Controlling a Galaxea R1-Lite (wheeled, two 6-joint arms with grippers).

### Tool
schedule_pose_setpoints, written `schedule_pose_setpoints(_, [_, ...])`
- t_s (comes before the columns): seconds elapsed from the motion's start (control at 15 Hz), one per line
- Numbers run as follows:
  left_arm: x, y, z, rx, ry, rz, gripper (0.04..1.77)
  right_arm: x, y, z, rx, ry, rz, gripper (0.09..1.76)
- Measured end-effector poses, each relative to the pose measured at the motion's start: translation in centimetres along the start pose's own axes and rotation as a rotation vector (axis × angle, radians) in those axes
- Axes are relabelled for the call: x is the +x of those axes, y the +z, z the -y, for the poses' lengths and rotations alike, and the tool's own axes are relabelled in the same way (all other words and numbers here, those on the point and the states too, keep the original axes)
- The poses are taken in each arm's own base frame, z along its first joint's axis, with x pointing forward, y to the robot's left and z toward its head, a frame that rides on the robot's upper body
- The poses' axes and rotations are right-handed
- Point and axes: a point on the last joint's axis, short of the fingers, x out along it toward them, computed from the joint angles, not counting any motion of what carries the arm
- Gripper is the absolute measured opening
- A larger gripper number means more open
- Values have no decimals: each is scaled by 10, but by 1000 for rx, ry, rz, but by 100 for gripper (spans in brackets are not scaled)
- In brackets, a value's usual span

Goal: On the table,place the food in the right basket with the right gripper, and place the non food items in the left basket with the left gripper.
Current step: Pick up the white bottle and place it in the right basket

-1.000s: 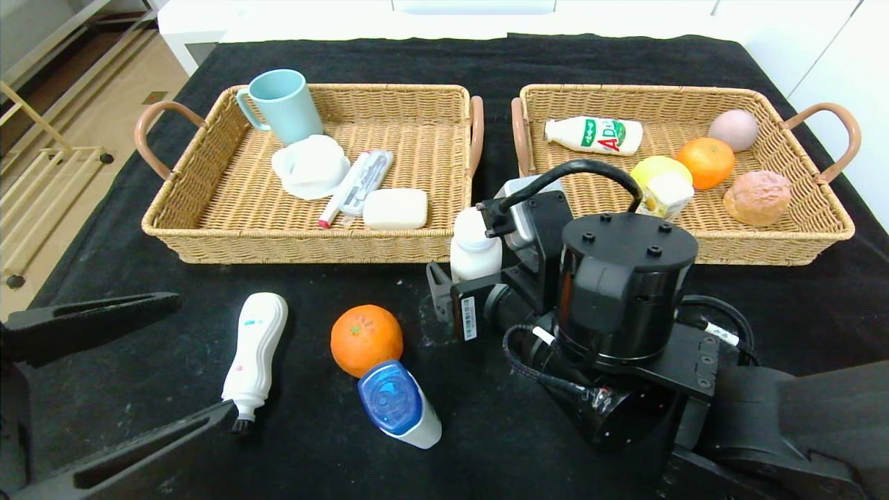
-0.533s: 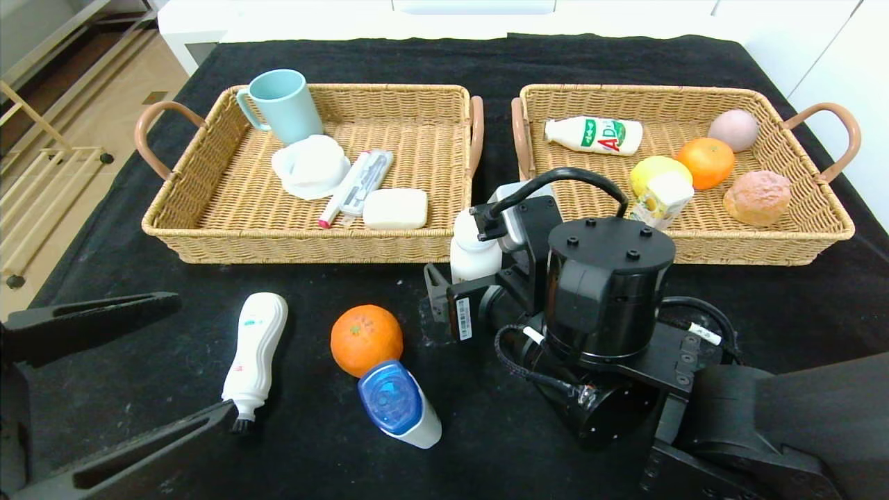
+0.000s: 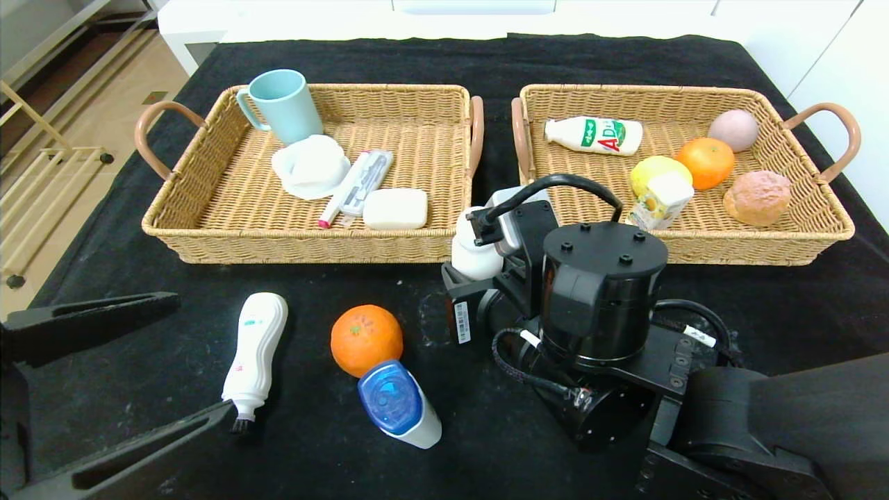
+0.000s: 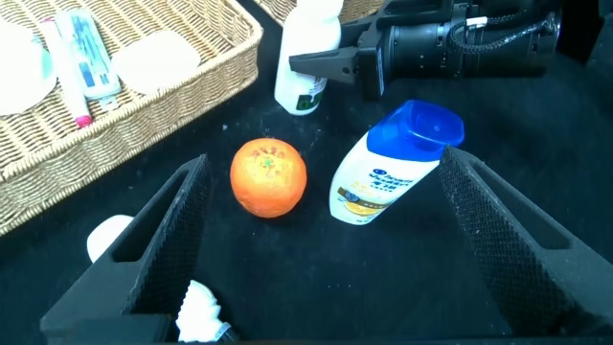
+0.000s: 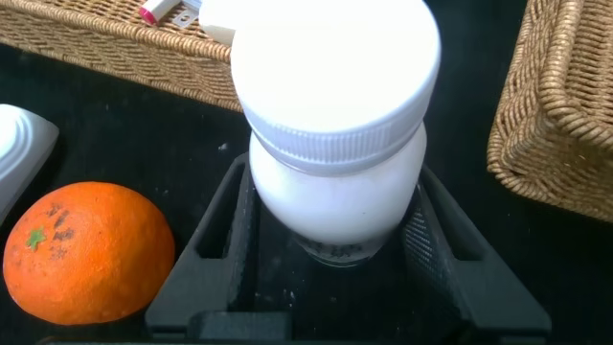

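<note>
My right gripper [image 3: 475, 269] is shut on a white milk bottle [image 3: 472, 244] standing on the black table in front of the gap between the baskets; both fingers press its sides in the right wrist view [image 5: 335, 225]. An orange [image 3: 366, 339] lies to its left, near a white tube with a blue cap [image 3: 398, 404]. A wavy white bottle with a brush tip [image 3: 254, 352] lies farther left. My left gripper [image 3: 203, 354] is open at the near left, with the orange [image 4: 269, 177] and the tube [image 4: 393, 163] ahead of its fingers.
The right basket [image 3: 764, 244] holds a green-labelled milk bottle [image 3: 594, 135], a lemon [image 3: 651, 170], a juice carton [image 3: 665, 198], an orange [image 3: 706, 161], a pink ball and a bun. The left basket [image 3: 298, 246] holds a blue cup [image 3: 283, 104], a white pad, a toothbrush pack and soap.
My right gripper's fingers have closed onto the white milk bottle, and the bottle now leans slightly. The right arm shifted a little left. The left arm has not moved.
</note>
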Motion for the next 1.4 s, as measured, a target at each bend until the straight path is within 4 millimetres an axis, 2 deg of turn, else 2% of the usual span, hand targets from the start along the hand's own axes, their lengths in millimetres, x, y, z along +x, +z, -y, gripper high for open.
schedule_pose_setpoints(0.8, [1, -1, 2, 1, -17, -3, 172, -3, 2, -1, -9, 5, 0, 87])
schedule_pose_setpoints(1.13, [1, -2, 3, -1, -28, -6, 172, -27, 22, -3, -4, 25, 14, 87])
schedule_pose_setpoints(1.4, [1, -2, 3, -1, -29, -7, 172, -52, 36, 12, -14, 20, -9, 87])
